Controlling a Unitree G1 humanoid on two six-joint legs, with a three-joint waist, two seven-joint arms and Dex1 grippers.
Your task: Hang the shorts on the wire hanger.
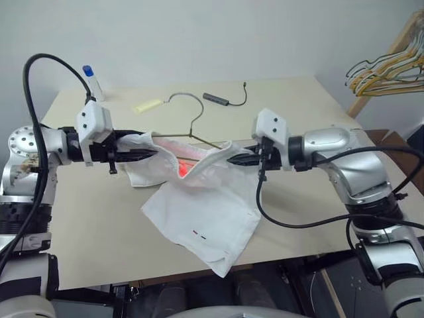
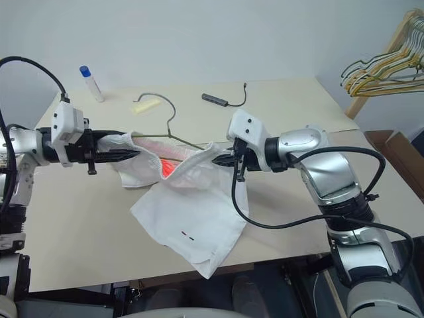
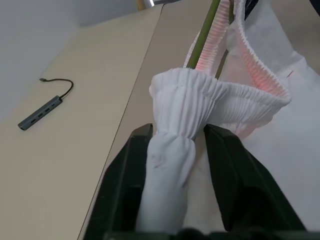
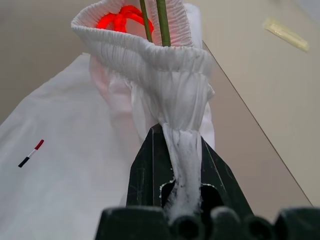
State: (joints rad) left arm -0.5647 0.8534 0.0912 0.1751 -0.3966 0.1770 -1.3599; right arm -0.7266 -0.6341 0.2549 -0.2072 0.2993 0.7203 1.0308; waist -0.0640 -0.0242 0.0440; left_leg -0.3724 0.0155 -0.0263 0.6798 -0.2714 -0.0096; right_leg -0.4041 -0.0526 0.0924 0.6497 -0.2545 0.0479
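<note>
Stretching across the table [image 1: 99, 258], the shorts [image 1: 205, 212] hang by their waistband between the two arms, legs draped down toward six o'clock and spilling over the near edge. The waistband is pulled open sideways, and the hanger [image 1: 199, 129] lies under it, its shoulders tucked into the opening while the hook curls out toward twelve o'clock on the bare tabletop.

At nine o'clock the left gripper [image 3: 175, 150] has a bunch of elastic between its fingers, which stand partly apart; whether they are pinching or letting go I cannot tell. At three o'clock the right gripper [image 4: 182, 150] is clamped tight on the opposite side of the waistband, cloth squeezed into a thin fold.

My read: the threading step is in hand, with the wire already inside the waist. Next, the band probably needs easing further along the wire toward the hook, so both shoulders sit well inside.

Smaller bits sit at the far edge: a bottle [image 1: 91, 81] at eleven o'clock, a yellowish strip [image 1: 148, 105], a cabled adapter [image 1: 216, 99].
</note>
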